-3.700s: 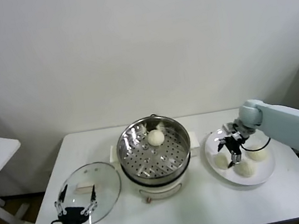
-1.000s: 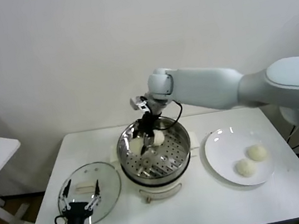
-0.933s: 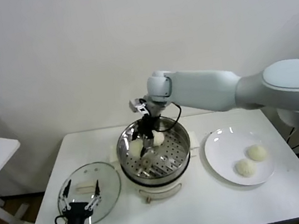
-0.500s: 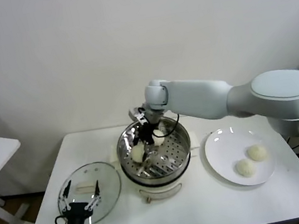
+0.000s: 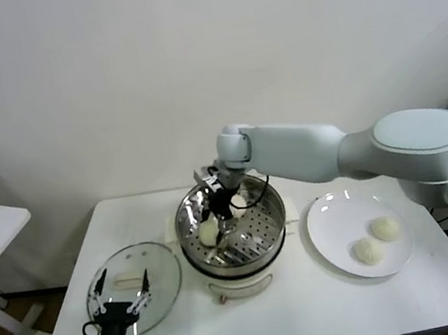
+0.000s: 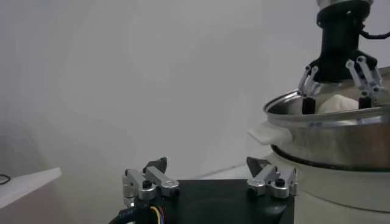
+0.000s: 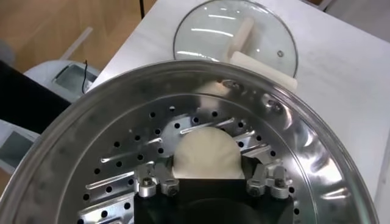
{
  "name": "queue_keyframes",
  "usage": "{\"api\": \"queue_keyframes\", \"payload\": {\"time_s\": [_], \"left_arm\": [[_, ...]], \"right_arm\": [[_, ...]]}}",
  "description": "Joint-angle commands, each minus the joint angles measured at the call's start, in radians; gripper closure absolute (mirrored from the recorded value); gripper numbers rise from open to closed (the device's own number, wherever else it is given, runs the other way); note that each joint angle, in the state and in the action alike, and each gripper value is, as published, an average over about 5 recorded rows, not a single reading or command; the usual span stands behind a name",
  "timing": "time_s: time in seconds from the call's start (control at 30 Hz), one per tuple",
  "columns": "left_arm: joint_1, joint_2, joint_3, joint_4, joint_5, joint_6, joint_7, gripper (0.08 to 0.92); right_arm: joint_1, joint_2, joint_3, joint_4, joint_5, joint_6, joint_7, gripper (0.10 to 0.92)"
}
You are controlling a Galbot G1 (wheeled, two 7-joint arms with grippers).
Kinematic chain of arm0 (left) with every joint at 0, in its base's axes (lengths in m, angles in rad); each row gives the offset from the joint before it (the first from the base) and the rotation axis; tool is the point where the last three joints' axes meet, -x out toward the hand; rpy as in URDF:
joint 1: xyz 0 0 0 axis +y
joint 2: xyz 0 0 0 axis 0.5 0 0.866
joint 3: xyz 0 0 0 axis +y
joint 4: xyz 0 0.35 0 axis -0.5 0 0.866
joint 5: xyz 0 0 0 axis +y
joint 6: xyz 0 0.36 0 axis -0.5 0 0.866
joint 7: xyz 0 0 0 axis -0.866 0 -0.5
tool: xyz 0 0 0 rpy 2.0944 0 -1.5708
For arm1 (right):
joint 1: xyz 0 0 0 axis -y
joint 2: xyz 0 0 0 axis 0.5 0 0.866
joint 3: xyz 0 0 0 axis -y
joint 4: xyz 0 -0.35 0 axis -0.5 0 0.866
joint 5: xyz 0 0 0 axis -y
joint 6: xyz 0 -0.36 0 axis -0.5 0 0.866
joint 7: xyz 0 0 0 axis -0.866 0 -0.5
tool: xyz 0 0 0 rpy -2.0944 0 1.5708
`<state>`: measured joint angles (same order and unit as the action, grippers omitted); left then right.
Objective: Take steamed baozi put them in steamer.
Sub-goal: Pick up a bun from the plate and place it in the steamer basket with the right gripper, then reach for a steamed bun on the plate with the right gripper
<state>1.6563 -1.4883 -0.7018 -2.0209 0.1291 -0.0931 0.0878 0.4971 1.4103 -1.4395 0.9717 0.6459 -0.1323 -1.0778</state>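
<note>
Count: four steamed baozi in all. Two lie in the steamer (image 5: 235, 254) on its perforated tray, one (image 5: 208, 233) toward the robot's left, the other (image 5: 236, 209) farther back, partly hidden by the gripper. Two more (image 5: 385, 228) (image 5: 367, 251) rest on the white plate (image 5: 332, 240) to the steamer's right, near each other. One glass lid (image 5: 136, 286) lies flat on the tabletop (image 5: 312, 306) to the steamer's left.

Right gripper (image 5: 219, 208) reaches down inside the steamer, fingers apart, straddling the left-hand bun but not clamped on it. Left gripper (image 5: 119, 300) is held level, well above the table, fingers spread wide, holding nothing.

Head view alone shows the plate and its two buns. Right wrist view shows what the head view hides: a bun (image 7: 206, 152) sitting on the perforated tray between the parted fingertips (image 7: 151, 183), steamer wall (image 7: 317, 176) curving around, lid (image 7: 234, 36) with its pale handle beyond the rim. Left wrist view gives the side-on look: the left gripper's own fingers (image 6: 150, 181) spread, and farther off the right gripper (image 6: 336, 82) dipping past the steamer rim (image 6: 329, 115), with pale dough (image 6: 338, 103) showing just above it.
</note>
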Motion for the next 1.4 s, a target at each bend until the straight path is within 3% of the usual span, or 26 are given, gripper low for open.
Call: {"api": "queue_keyframes", "payload": {"time_s": [0.03, 0.33, 0.73, 1.07, 1.4], "left_arm": [[0.000, 0.001, -0.001, 0.001, 0.000, 0.000, 0.000, 0.177], [0.000, 0.004, -0.004, 0.002, -0.006, 0.000, 0.000, 0.177], [-0.003, 0.021, 0.002, 0.000, -0.015, 0.003, -0.006, 0.177], [0.005, 0.026, 0.004, -0.021, -0.028, 0.001, -0.021, 0.177], [0.021, 0.027, -0.007, -0.033, -0.028, 0.001, -0.020, 0.177]], "right_arm": [[0.005, -0.005, 0.002, 0.009, -0.007, 0.008, -0.004, 0.207], [0.152, -0.121, -0.007, 0.151, 0.020, 0.027, -0.028, 0.202], [0.334, -0.507, -0.084, 0.357, -0.011, 0.070, -0.075, 0.203], [0.209, -0.785, -0.055, 0.401, -0.270, 0.128, -0.114, 0.203], [-0.046, -0.867, 0.086, 0.357, -0.472, 0.141, -0.112, 0.203]]}}
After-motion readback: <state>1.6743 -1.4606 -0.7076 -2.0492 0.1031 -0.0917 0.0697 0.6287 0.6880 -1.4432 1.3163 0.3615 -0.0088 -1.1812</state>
